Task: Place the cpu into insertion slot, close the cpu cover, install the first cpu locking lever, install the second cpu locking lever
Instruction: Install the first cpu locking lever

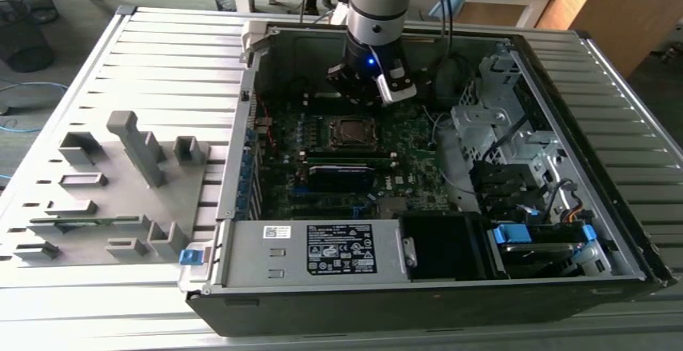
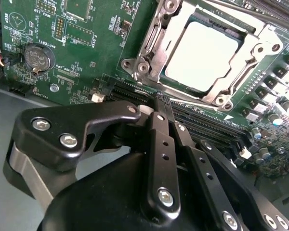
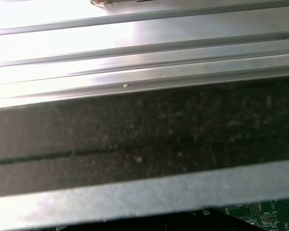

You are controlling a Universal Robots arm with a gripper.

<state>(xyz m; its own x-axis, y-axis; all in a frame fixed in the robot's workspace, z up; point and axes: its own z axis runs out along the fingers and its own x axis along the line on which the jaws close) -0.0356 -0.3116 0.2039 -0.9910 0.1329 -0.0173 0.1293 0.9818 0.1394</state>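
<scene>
Okay so, the cpu (image 2: 202, 55) is sitting flat in its socket on the green motherboard (image 2: 86, 72), dull silver top facing up. The cpu cover (image 2: 151, 45) looks folded down around it, with the chip showing through the window. Whether either locking lever is hooked I honestly can't tell from this angle, since the thin metal bits along the socket edge are too cluttered to read. The gripper (image 2: 163, 103) hangs just beside the socket, over the black memory slots (image 2: 202, 125), with its two fingers brought together and nothing pinched between them. In the exterior view the arm reaches down into the open computer case (image 1: 427, 311), which lies on the slatted bench (image 1: 160, 47). On handling, my guess is the chip is light and stiff, but that smooth top is slippery and the contact side is fragile. If it ever needs shifting I'd take it by two opposite edges only. The cover is thin, springy sheet metal on a hinge, so the place to push is the frame's free edge, not the chip in the window.
</scene>
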